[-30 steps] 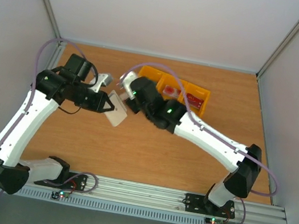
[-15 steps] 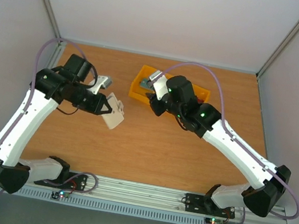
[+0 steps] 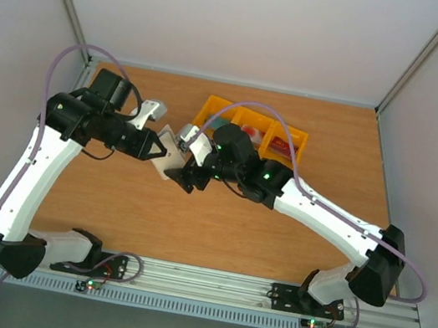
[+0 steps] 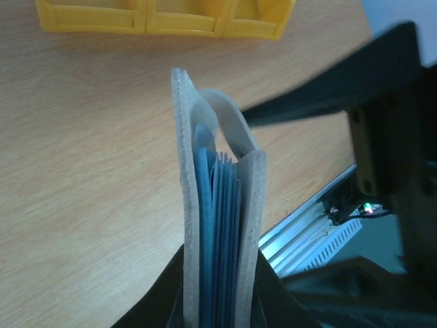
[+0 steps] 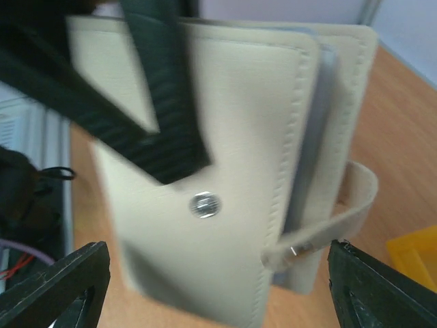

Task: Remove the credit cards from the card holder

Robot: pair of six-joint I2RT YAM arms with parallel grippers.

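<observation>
The cream-beige card holder (image 3: pixel 171 154) hangs above the table with my left gripper (image 3: pixel 156 149) shut on its upper edge. In the left wrist view the card holder (image 4: pixel 184 171) stands edge-on, with blue-grey sleeves (image 4: pixel 220 225) packed between its two walls. Whether cards sit in them I cannot tell. My right gripper (image 3: pixel 186 172) is open right beside the holder. Its view shows the holder's face, snap button (image 5: pixel 205 205) and strap tab (image 5: pixel 345 208) between the spread fingertips (image 5: pixel 58 287). A pinkish-red credit card (image 3: pixel 252 131) and a dark red one (image 3: pixel 284 148) lie in the yellow tray.
The yellow three-compartment tray (image 3: pixel 217 109) stands at the back of the wooden table, just behind my right arm. The tray's front wall (image 4: pixel 164 20) is also in the left wrist view. Grey walls close in the table on three sides.
My right gripper left the holder shut, swung over the tray's left end, opened, and came back to the holder. The left gripper tilted the holder slightly toward it.
</observation>
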